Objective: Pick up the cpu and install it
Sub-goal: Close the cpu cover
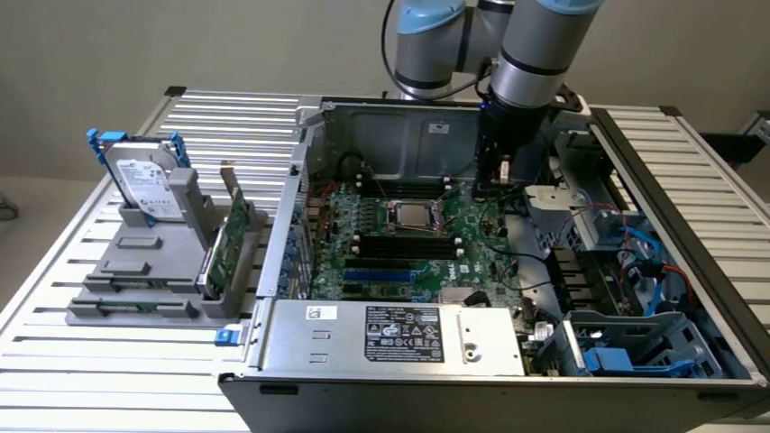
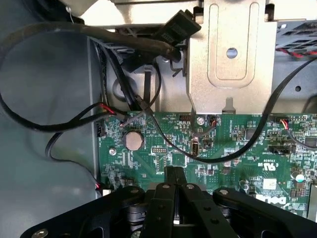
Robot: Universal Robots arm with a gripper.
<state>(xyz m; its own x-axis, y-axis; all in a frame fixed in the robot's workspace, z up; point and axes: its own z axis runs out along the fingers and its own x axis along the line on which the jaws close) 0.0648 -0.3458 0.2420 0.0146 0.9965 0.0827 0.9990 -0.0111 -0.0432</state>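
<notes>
A small silver square, which looks like the cpu [image 1: 413,216], lies inside the metal-framed socket in the middle of the green motherboard [image 1: 385,262]. My gripper [image 1: 499,183] hangs inside the open computer case, toward the exterior view's right of the socket and apart from it. In the wrist view my gripper [image 2: 174,173] is shut, black fingers pressed together with nothing between them, just above the motherboard's edge [image 2: 223,148] near a round coin battery [image 2: 132,140].
A silver hard drive in blue brackets [image 1: 144,185] and an upright green card [image 1: 229,239] stand in a grey holder on the slatted table. The power supply [image 1: 398,334] fills the left part of the case front. Black cables [image 2: 59,124] and a metal bracket [image 2: 230,54] crowd the gripper.
</notes>
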